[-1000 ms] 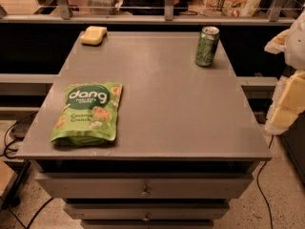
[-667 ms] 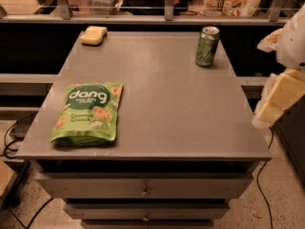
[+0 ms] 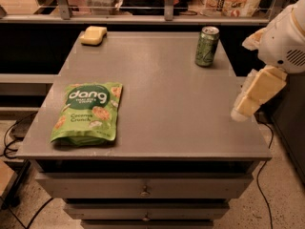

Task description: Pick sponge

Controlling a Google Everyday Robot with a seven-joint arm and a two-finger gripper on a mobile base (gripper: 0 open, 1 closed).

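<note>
The sponge (image 3: 93,35) is a small pale yellow block lying flat at the far left corner of the grey table (image 3: 167,99). My gripper (image 3: 241,112) hangs from the white arm at the right edge of the view, over the table's right edge and pointing down and left. It is far from the sponge, across the whole table top, and nothing shows in it.
A green soda can (image 3: 207,46) stands upright at the far right of the table. A green snack bag (image 3: 88,112) lies flat at the front left. Drawers (image 3: 143,190) sit below the top. A railing and shelves run behind the table.
My gripper has moved left, from beyond the table's right side to over its right edge. The sponge, can and bag have not moved.
</note>
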